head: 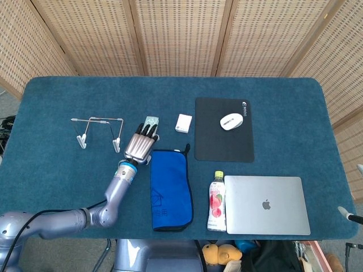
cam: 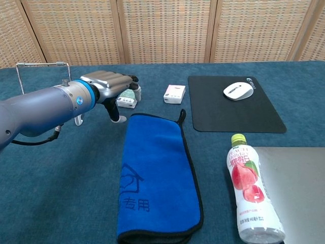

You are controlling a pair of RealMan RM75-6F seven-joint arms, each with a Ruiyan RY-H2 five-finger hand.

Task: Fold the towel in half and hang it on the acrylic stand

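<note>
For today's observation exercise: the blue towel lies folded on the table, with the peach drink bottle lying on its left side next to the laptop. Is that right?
Not quite. The peach drink bottle lies to the right of the blue towel, between it and the laptop, as the head view shows. The towel does lie folded on the table.
</note>
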